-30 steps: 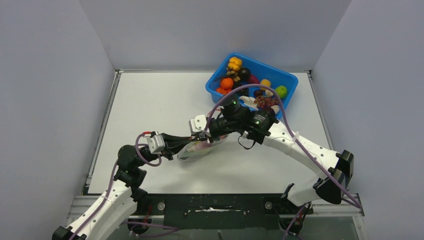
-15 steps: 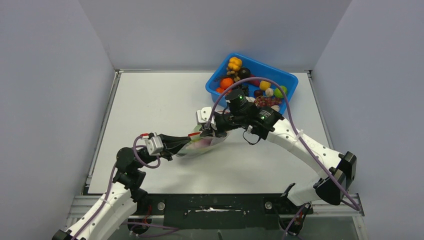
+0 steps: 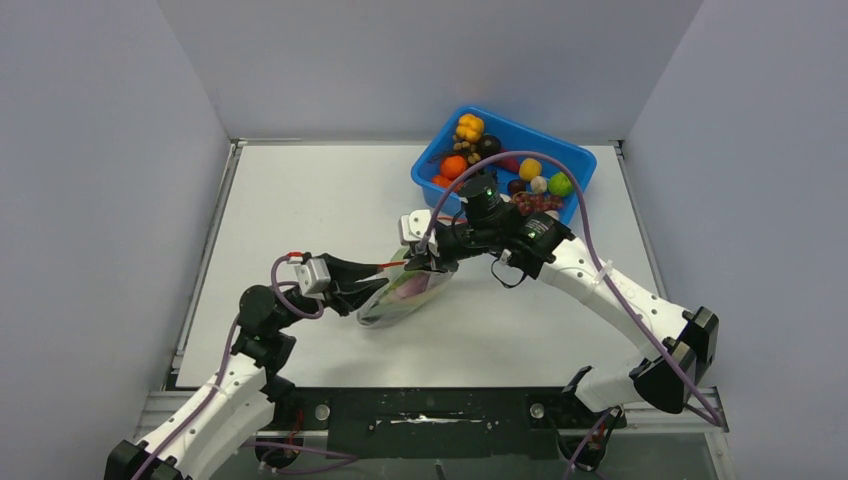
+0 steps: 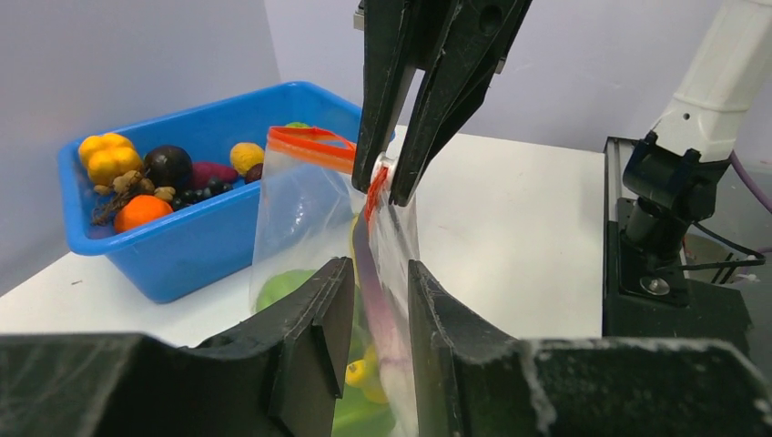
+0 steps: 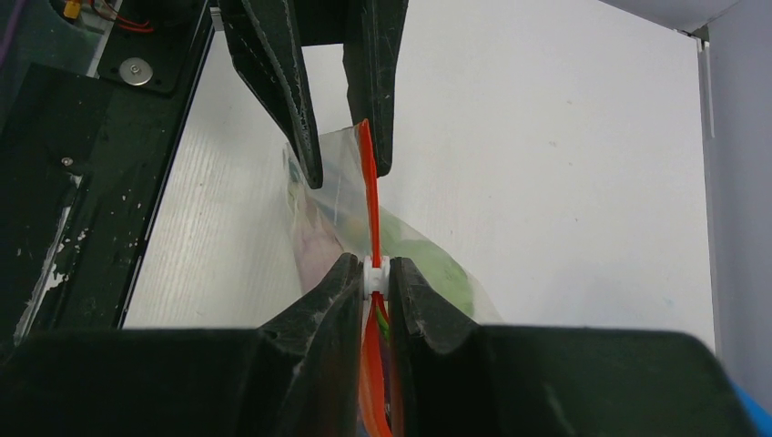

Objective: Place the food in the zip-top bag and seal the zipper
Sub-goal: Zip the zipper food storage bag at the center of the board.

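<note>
Left gripper (image 4: pixel 380 273) jaws just parted around zip-top bag (image 4: pixel 296 228); right gripper (image 5: pixel 375 275) stays clamped on zipper (image 5: pixel 368 182). We judge seal unfinished: mouth gapes at 11 o'clock, left wrist view.

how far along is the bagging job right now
Done: food shows through the zip-top bag, green and yellow pieces inside. In hand: the right end effector is shut on the zipper at its white slider; the left end effector stands open around the bag. Left: sealing; the zipper's far stretch gapes in the left wrist view.
</note>
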Controlling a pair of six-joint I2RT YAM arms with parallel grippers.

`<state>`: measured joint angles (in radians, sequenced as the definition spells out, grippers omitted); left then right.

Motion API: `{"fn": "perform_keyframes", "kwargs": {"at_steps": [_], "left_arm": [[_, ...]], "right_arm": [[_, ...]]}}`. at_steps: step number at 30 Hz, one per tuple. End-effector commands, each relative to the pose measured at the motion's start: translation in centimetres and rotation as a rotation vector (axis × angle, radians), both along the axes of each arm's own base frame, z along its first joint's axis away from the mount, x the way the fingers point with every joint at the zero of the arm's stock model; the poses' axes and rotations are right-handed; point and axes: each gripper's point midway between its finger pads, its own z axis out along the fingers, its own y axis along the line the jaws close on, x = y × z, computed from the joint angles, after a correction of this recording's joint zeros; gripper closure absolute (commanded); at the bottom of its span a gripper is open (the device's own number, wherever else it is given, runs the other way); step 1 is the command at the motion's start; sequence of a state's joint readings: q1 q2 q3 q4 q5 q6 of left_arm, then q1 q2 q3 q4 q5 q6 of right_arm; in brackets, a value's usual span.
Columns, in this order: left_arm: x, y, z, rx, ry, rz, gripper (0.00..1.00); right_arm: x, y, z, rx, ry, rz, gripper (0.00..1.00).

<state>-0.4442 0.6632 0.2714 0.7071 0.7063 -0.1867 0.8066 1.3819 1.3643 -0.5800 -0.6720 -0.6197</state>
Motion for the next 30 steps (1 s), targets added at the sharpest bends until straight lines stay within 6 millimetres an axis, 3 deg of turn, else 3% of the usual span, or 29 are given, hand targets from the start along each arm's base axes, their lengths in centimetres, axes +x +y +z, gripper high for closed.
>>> {"fn": "perform_keyframes", "kwargs": {"at_steps": [1, 16, 19, 21, 22, 27, 30], "left_arm": [[-0.9, -0.3, 3.9, -0.054, -0.09, -0.047, 0.72], [-0.9, -0.5, 5.1, -0.074, -0.098, -0.057, 0.73], [-1.0, -0.6, 5.1, -0.074, -0.099, -0.059, 0.79], [-1.2, -0.7, 5.0, -0.068, -0.102, -0.072, 0.96], [-1.3, -0.7, 4.9, -0.062, -0.107, -0.081, 1.0], [-1.3, -0.3, 5.1, -0.035, -0.136, -0.048, 1.0], [0.1, 0.9, 5.5, -0.007, -0.141, 0.077, 1.0]], "right_arm": [[-0.2, 1.2, 3.0, 0.089, -0.051, 0.037, 1.0], [-0.8, 2.4, 2.5, 0.073, -0.044, 0.066, 1.0], [-0.8, 2.5, 2.4, 0.07, -0.041, 0.069, 1.0], [-0.7, 2.5, 2.4, 0.067, -0.041, 0.065, 0.99], [-0.7, 2.4, 2.4, 0.067, -0.042, 0.063, 0.99], [-0.3, 1.6, 2.2, 0.039, -0.053, 0.029, 0.99], [0.2, 0.5, 2.0, 0.014, -0.047, -0.007, 0.99]]}}
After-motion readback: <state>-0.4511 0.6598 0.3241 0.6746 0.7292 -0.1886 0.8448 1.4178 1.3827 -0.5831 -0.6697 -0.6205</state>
